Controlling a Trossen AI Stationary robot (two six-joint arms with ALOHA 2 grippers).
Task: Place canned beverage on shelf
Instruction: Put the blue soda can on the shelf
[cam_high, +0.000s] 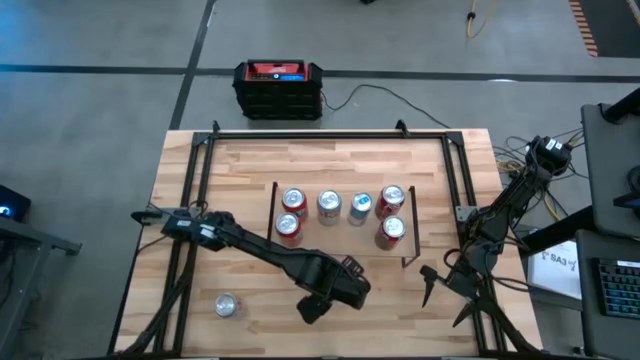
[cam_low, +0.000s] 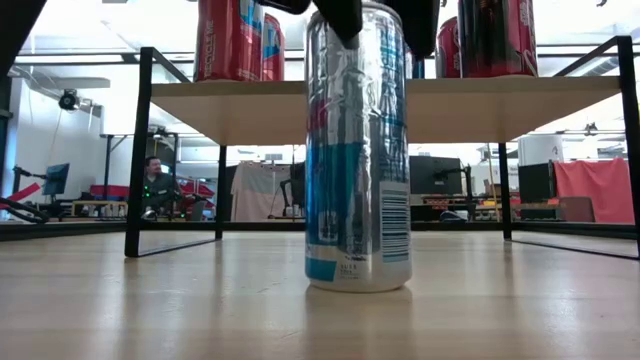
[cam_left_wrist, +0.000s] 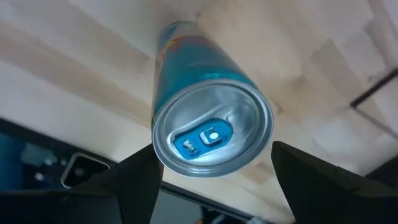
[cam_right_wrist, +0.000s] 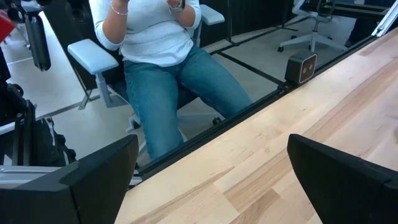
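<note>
A tall silver-and-blue can (cam_low: 358, 150) stands upright on its base on the wooden table, near the front edge. My left gripper (cam_left_wrist: 211, 163) hangs over it, pointing steeply down. It is open, with one finger on each side of the can's top (cam_left_wrist: 211, 134). In the high view the left gripper (cam_high: 325, 300) hides the can. Behind it stands the shelf (cam_high: 335, 245), a low wooden board (cam_low: 250, 105) on black legs that carries several cans (cam_high: 329, 205). My right gripper (cam_high: 432, 285) waits open at the table's right front. My left gripper's fingers (cam_left_wrist: 134, 180) stand close beside the can's top rim (cam_left_wrist: 163, 163), coming from above. I cannot tell whether either finger touches it. The can stands upright on the table.
Another silver can (cam_high: 227, 305) stands at the table's front left. Black frame rails (cam_high: 195, 180) run along the table's sides. A person (cam_right_wrist: 161, 56) sits on a chair just beyond the table's edge in the right wrist view. A red-and-black box (cam_high: 278, 88) lies on the floor behind the table.
</note>
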